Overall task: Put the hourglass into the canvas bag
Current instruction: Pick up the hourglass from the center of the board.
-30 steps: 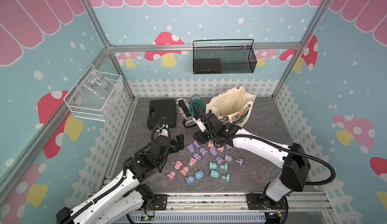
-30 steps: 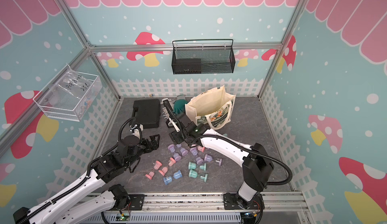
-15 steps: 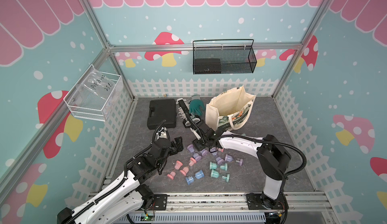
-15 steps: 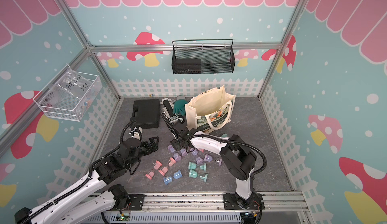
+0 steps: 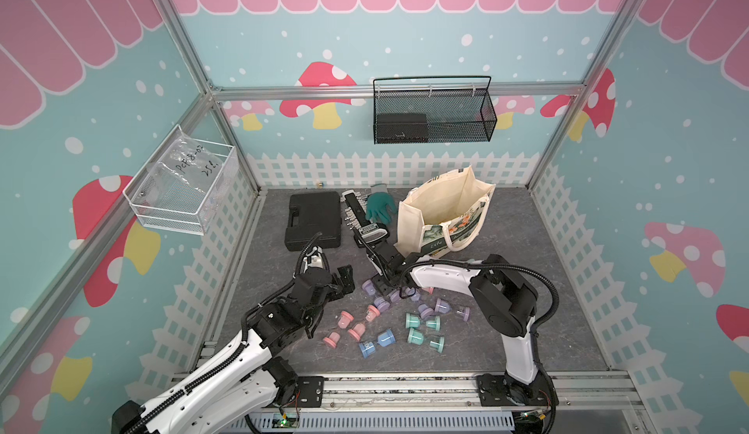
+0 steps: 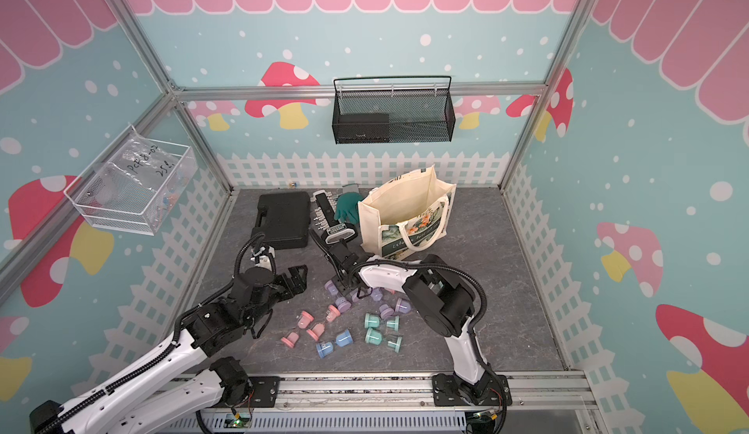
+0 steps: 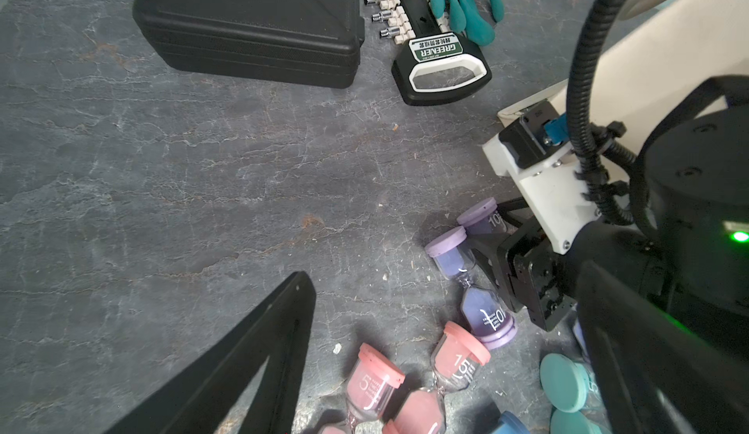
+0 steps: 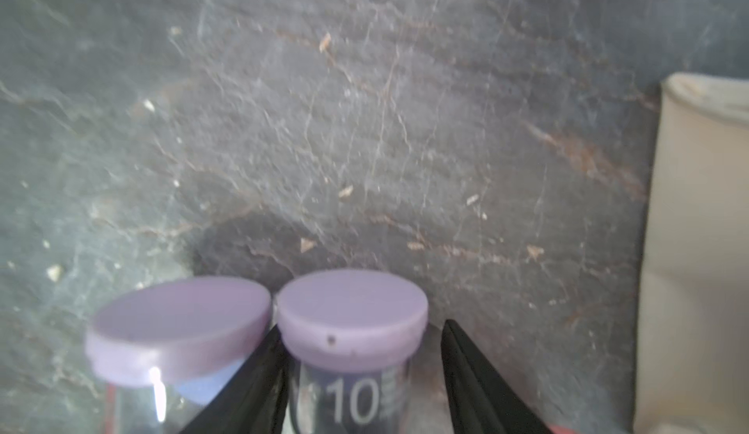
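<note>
The right pincer (image 8: 360,326) is low on the worktop (image 8: 364,128), with one finger on each side of a purple hourglass (image 8: 352,314). A second hourglass (image 8: 178,322) lies tight against that one, so one finger is squeezed between them. The other finger has a small gap and bare worktop beside it. Past the tips the worktop is bare, then the left pincer (image 5: 345,280) hangs near, wide open. Other hourglasses (image 5: 412,321) crowd the side away from the canvas bag (image 5: 441,209). The bag stands near, its top wide open. A socket rack (image 5: 371,231) lies on that same side, just beside the bag.
</note>
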